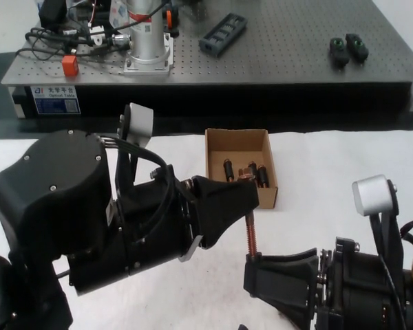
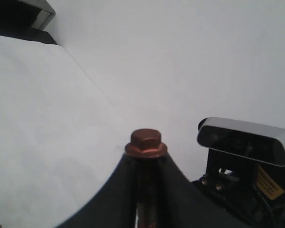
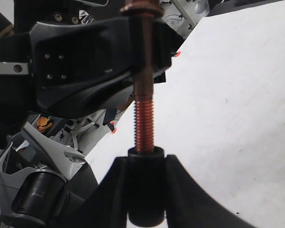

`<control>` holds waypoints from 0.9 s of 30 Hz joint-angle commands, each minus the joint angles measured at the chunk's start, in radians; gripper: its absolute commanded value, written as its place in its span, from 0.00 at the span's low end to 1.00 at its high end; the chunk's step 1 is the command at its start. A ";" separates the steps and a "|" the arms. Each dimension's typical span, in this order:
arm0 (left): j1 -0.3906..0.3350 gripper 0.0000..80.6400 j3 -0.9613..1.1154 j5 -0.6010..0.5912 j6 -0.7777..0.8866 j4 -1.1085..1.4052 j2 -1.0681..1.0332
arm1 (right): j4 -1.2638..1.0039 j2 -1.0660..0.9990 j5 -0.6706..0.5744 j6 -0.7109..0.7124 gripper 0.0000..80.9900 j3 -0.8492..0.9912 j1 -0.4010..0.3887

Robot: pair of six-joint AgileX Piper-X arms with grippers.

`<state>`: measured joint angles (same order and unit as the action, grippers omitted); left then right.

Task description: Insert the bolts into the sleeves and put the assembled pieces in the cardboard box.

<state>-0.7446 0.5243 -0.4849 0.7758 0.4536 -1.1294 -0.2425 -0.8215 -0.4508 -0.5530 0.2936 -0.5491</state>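
Bolt (image 3: 143,123), pinched by the left gripper (image 2: 143,166), stands straight up with its tip at the top of the black sleeve (image 3: 146,199) the right gripper (image 3: 146,166) squeezes below.

black tray (image 1: 222,32), orange block (image 1: 69,64), silver post (image 1: 149,31)

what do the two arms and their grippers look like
Both arms are matte black. The left arm has a bulky housing with small screws and looped black cables. A silver-grey left wrist camera and right wrist camera sit on black brackets. The left gripper and right gripper have black wedge-shaped jaws. The right arm bears a yellow label.
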 commanded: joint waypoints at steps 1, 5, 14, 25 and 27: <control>-0.002 0.01 0.001 -0.026 -0.021 0.012 0.002 | -0.063 0.008 0.015 0.015 0.04 -0.001 0.002; -0.002 0.01 0.001 -0.056 -0.021 0.012 0.002 | -0.075 0.008 0.042 0.015 0.04 0.001 0.009; -0.002 0.18 0.001 -0.133 -0.029 -0.014 0.002 | -0.086 0.008 0.030 0.015 0.04 0.001 0.037; -0.002 0.61 0.001 -0.074 -0.123 -0.182 0.002 | -0.044 -0.114 0.279 0.253 0.04 0.114 0.185; -0.002 0.61 0.001 -0.027 -0.156 -0.255 0.002 | 0.039 -0.216 0.338 0.317 0.04 0.217 0.218</control>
<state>-0.7446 0.5243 -0.5559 0.6708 0.2598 -1.1294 -0.2950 -0.8814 -0.2729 -0.4014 0.3419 -0.4047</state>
